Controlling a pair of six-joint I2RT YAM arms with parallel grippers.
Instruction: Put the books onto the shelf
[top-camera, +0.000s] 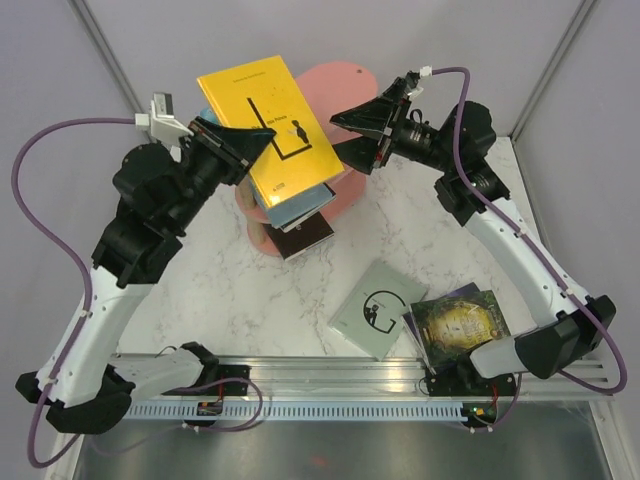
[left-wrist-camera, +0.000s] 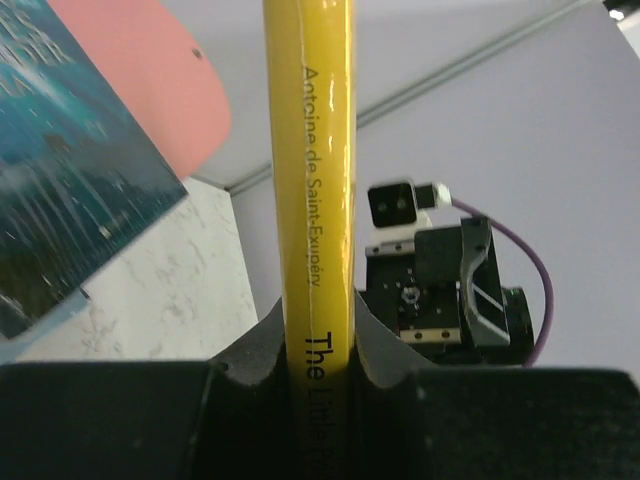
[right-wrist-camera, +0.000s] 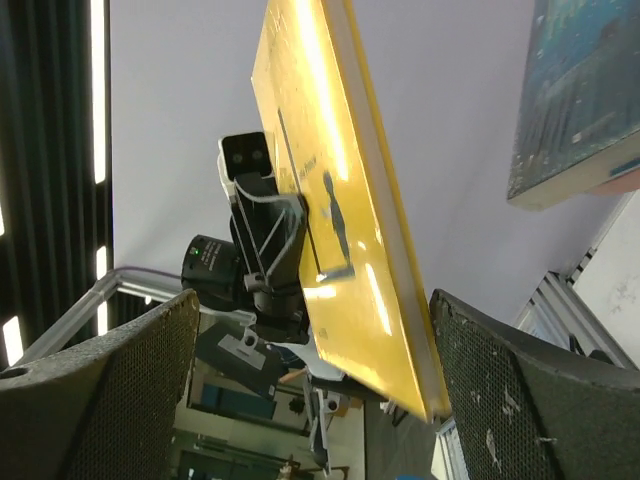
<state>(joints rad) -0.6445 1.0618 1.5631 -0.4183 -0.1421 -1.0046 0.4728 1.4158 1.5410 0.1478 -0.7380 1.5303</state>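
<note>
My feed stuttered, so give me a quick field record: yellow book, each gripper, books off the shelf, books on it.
yellow book: above the pink shelf, gripped at its spine
left gripper: shut on yellow book
right gripper: open, fingers wide on either side of the book
on table: grey book, green-gold book, side by side, near right
on shelf: teal book, others stacked

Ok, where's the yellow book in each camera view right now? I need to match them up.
Top external: yellow book upper centre, over the pink shelf.
Left wrist: its spine runs straight up the middle, clamped in the left gripper.
Right wrist: its cover tilts across the centre, inside the open right gripper.
Shared landmark: the pink shelf, upper left in left wrist, a sliver at right wrist's right edge.
</note>
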